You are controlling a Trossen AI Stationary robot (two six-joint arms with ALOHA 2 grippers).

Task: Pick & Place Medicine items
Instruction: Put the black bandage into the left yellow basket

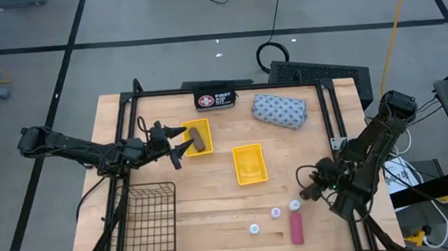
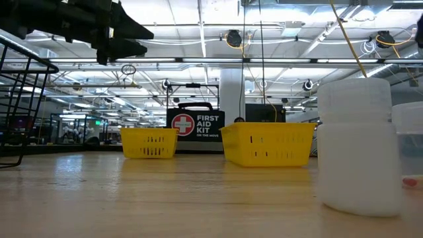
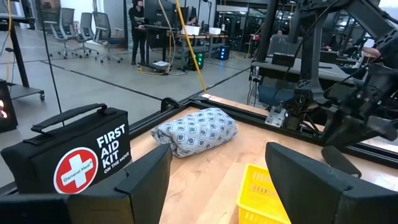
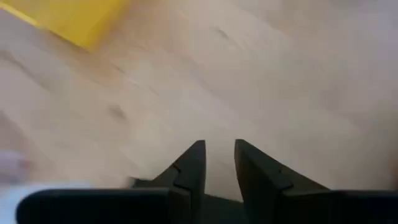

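1. Left tool (image 1: 179, 144) hangs spread wide above the yellow tray (image 1: 196, 138) at about 11 o'clock on the bench (image 1: 214, 213), and grips nothing; the brown oblong (image 1: 199, 137) already lies in that tray.
2. Right tool (image 1: 305, 185) hovers at about 4 o'clock, its fingertips (image 4: 194, 155) nearly pressed together and empty, near a white container (image 1: 294, 205).
3. Two more white containers (image 1: 276, 213) and the pink bar (image 1: 297, 229) lie at 5 o'clock; the patterned pouch (image 1: 280, 110) rests at 1 o'clock beside the First Aid case (image 1: 213, 99).
4. Risk, as a judgement: so narrow a gap could knock a light container over and set it rolling toward the bench edge.
5. Descending off-centre could also nudge the bar.
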